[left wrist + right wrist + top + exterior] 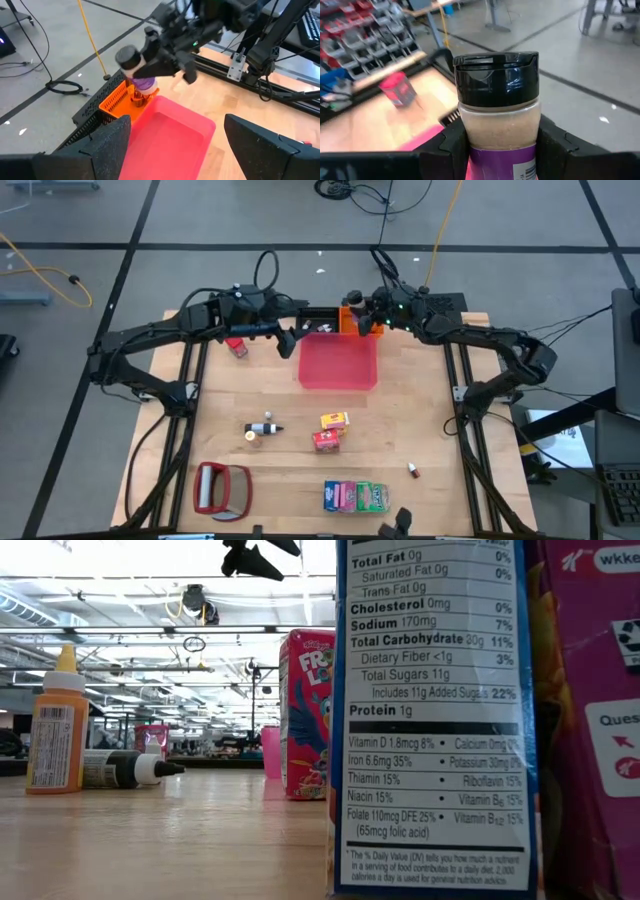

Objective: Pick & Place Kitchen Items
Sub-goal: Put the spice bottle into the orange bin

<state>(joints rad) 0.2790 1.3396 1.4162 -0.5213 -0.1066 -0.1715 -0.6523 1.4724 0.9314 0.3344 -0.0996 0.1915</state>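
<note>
A purple-labelled jar [142, 82] with a black cap [496, 77] hangs over an orange basket [116, 99] at the table's far edge, with my right gripper [362, 320] shut on it. My left gripper [175, 135] stands open above the square red tray [338, 362], a little to the left of the jar, with nothing between its fingers. On the table lie a small red container [236, 347], small bottles [262, 429], a yellow carton [334, 420], a red carton [327, 440] and coloured packets [355, 496]. My right gripper pinches the jar's body just below the cap, at the top of the purple label [495, 157], between its two fingers [451, 145]. The fingers come about level from the table's right side. The jar stands nearly upright, its lower end at the orange basket; whether it touches the basket I cannot tell.
A red-framed silvery flat object [222, 488] lies at the near left. A tiny item [412, 470] sits at the near right. Black rails [462, 395] run along both sides of the table. Bare wood lies between the tray and the cartons.
</note>
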